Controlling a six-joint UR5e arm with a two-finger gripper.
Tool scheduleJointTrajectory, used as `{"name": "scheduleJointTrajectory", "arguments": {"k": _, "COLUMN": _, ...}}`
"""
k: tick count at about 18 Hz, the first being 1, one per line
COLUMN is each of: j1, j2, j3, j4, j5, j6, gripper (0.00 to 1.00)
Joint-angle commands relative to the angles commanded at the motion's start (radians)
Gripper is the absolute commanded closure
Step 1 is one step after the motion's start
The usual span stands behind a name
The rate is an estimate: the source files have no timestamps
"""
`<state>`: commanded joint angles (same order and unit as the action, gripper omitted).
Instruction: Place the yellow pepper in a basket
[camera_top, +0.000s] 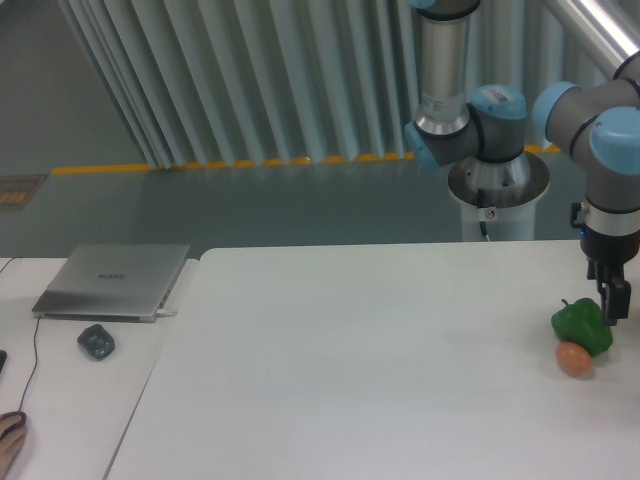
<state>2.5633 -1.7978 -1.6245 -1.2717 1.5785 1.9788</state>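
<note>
The yellow pepper is out of view, and no basket shows either. My gripper (608, 296) hangs at the table's right edge, its dark fingers pointing down just above and behind a green pepper (579, 326). A small orange-brown ball (573, 358) lies right in front of that pepper, touching it. The fingers are small and dark, so their spacing is unclear, and nothing shows between them.
A closed grey laptop (113, 280) and a dark mouse (96, 341) lie on the side table at the left. The arm's base pedestal (496, 190) stands behind the white table (350, 360). Ribbed curtains line the back.
</note>
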Motion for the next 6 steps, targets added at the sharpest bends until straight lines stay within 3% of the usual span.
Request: {"name": "scheduleJointTrajectory", "arguments": {"k": 6, "j1": 0.000, "j2": 0.002, "j3": 0.003, "j4": 0.000, "j5": -0.005, "j6": 0.000, "gripper": 0.00}}
